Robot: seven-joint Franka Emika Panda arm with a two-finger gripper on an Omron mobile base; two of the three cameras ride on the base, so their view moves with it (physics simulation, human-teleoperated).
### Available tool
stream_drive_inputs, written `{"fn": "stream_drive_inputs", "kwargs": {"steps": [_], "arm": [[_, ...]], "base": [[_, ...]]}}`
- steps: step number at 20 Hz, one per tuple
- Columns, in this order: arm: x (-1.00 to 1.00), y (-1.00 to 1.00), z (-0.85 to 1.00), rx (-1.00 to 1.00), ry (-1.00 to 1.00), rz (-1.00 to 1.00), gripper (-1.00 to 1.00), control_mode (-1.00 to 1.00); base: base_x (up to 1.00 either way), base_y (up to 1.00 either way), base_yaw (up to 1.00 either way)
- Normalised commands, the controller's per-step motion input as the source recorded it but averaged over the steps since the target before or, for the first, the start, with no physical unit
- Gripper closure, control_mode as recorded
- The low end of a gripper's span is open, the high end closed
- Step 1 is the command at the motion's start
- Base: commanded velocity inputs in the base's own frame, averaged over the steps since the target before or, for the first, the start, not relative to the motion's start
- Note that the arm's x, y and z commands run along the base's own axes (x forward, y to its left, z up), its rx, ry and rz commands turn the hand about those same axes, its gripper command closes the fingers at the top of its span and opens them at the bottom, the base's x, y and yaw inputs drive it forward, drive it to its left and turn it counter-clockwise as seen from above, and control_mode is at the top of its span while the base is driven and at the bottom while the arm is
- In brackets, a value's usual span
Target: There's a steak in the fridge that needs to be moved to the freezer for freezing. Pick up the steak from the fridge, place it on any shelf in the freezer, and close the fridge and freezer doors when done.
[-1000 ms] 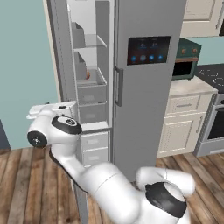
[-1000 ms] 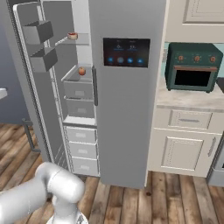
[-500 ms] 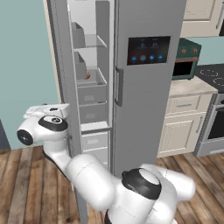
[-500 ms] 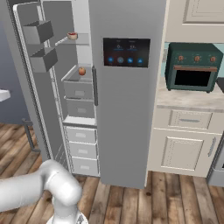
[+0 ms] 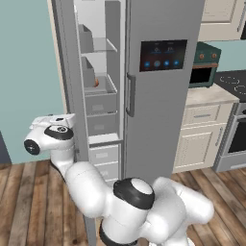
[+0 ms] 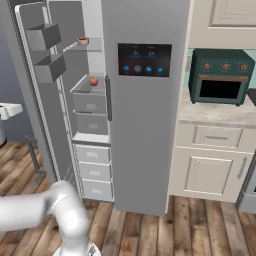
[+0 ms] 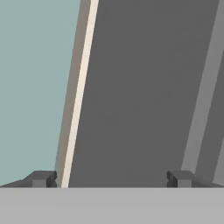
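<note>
**Gripper spread at the outer face of the open plain door**

The tall grey side-by-side appliance (image 5: 144, 86) fills the centre of both base views. Its plain grey door (image 5: 72, 96) stands swung open at the left of the left base view, seen nearly edge-on; in the right base view the same door (image 6: 35, 95) shows its inner face at upper left, with two grey door bins (image 6: 47, 50). The door bearing the dark display panel (image 6: 144, 59) is closed.

Inside the open freezer compartment (image 6: 87, 105), a red slab with a pale rim, the steak (image 6: 82, 40), lies on the upper glass shelf, upper left of centre in the right base view. Below it a small round orange-red fruit (image 6: 93, 81) sits in a grey bin (also visible in the left base view (image 5: 96, 82)).

The white arm's two-finger gripper (image 5: 50, 121) hovers at mid-left of the left base view, just beside the open door's outer side. In the hand view the dark finger tips (image 7: 41, 178) stand well apart, holding nothing, facing a flat grey panel. A green countertop oven (image 6: 222, 76) occupies the upper right.
</note>
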Motion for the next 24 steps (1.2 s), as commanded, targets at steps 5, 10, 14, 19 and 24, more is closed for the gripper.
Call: {"fn": "stream_drive_inputs", "kwargs": {"steps": [5,10,14,19,24], "arm": [[0.29,0.31,-0.24,-0.03,0.0,0.0,-1.0,-1.0],[0.35,0.25,-0.22,-0.01,0.0,0.0,-1.0,-1.0],[0.46,0.03,-0.13,0.0,0.0,0.0,-1.0,-1.0],[0.53,0.0,-0.21,0.0,0.02,0.0,-1.0,-1.0],[0.59,0.01,-0.27,0.0,0.03,0.0,-1.0,-1.0]], "base": [[0.0,0.0,0.0],[0.0,0.0,0.0],[0.0,0.0,0.0],[0.0,0.0,0.0],[0.0,0.0,0.0]]}}
